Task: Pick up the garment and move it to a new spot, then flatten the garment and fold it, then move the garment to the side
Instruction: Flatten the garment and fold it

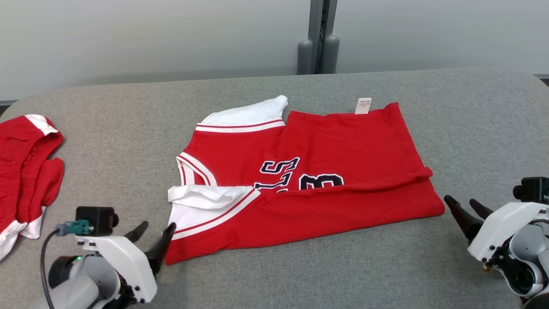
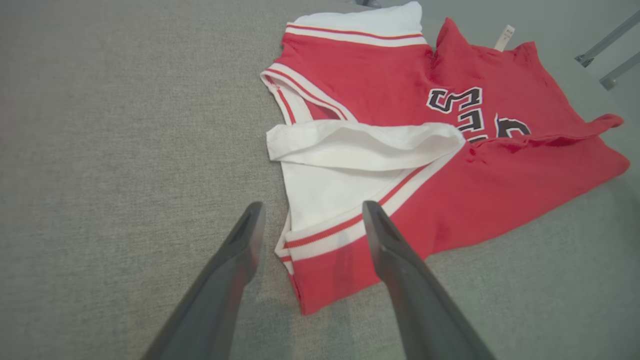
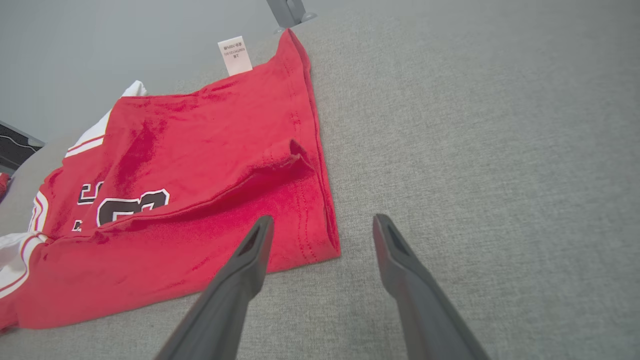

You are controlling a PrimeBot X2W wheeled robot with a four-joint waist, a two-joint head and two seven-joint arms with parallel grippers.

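Grey tabletop (image 1: 472, 120) carries the red garment (image 1: 351, 146) at its middle, partly folded lengthwise, with white striped sleeves and dark lettering. The left tool (image 1: 157, 225) sits just beside the garment's near-left corner and the right tool (image 1: 459, 199) near its right hem. Both are spread and empty.

You see a grey fabric table (image 1: 300, 274) carrying a partly folded red jersey (image 1: 343, 141) mid-frame and another red garment (image 1: 25, 171) at the left edge.
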